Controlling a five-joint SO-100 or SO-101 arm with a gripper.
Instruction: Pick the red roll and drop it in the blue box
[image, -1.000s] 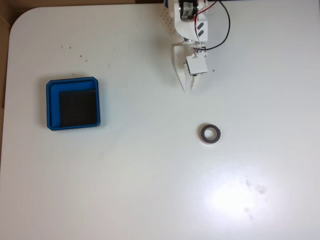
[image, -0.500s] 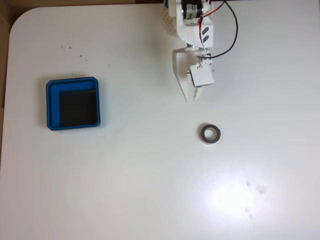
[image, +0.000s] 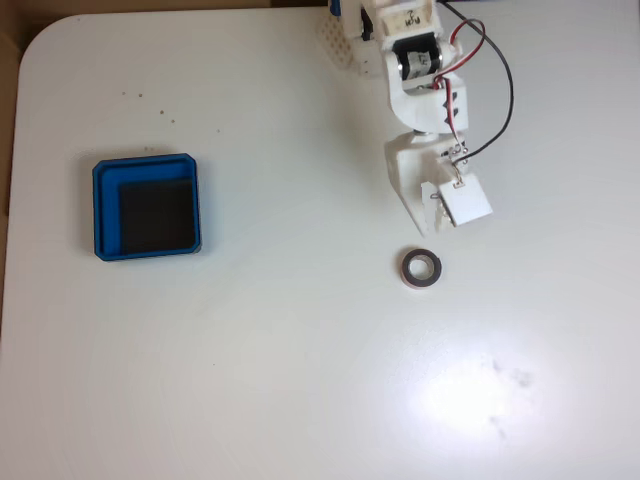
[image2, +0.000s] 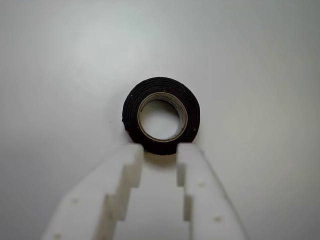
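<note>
roll (image: 422, 269) flat on table (image: 300, 380), well right of box (image: 146, 206) in fixed view; gripper (image2: 160, 152) just short of it, slightly parted, empty; likely light, stiff ring, best pinched across outer wall.

In the fixed view the red roll (image: 422, 269) is lying flat on the worktop (image: 300, 380), right of centre. The blue box (image: 146, 206) is sitting well apart from it, toward ten o'clock, near the worktop's left edge. The hand (image: 432, 228) is hanging just beside the roll at twelve o'clock. In the wrist view the roll (image2: 161, 115) is lying directly at twelve o'clock from the hand (image2: 160, 152).
</note>
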